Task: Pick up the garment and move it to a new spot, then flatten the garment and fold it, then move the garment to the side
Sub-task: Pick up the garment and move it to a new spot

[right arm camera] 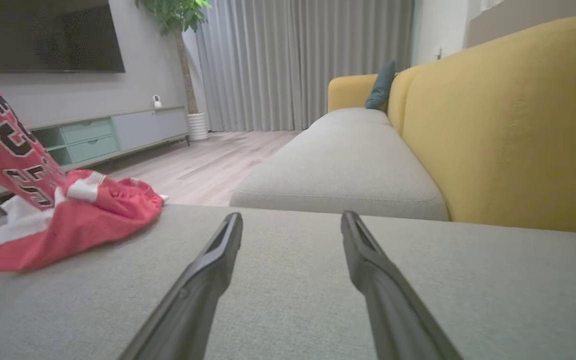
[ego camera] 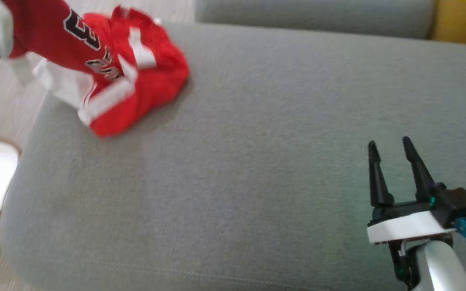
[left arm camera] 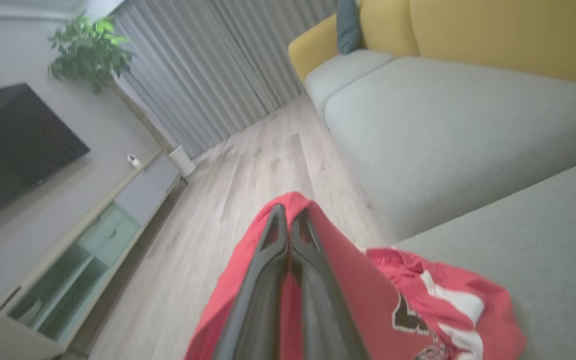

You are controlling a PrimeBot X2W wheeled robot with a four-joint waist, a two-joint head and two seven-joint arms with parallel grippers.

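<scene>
Seat: the grey sofa seat (ego camera: pixel 257 161) is broad and bare across the middle and right. All the work sits at its far-left corner, by the edge over the wood floor (left arm camera: pixel 228 200).

Jersey: the red jersey (ego camera: pixel 136 81) is drawn up and to the left off the cushion, from another red-and-white garment that lies in a crumpled heap on that corner. A white-trimmed part hangs past the seat edge.
- Main risk, as I judge it: the jersey drags on the heap while it is pulled. The drag could tug the cloth out of the hold, and this close to the edge it would slide to the floor.
- Second risk: it is carried bunched, so it may land twisted or doubled over. Flattening would then take longer.

Left fingers (left arm camera: pixel 273 240): clenched together with red cloth wrapped around them, so they are grasping the jersey. The bite looks like a thin pinch of slick fabric. How much cloth is between the tips I cannot tell.

Right fingers (ego camera: pixel 417 165): spread apart, released, low over the near-right of the seat and well apart from the jersey. They are too far away to catch a slip.
</scene>
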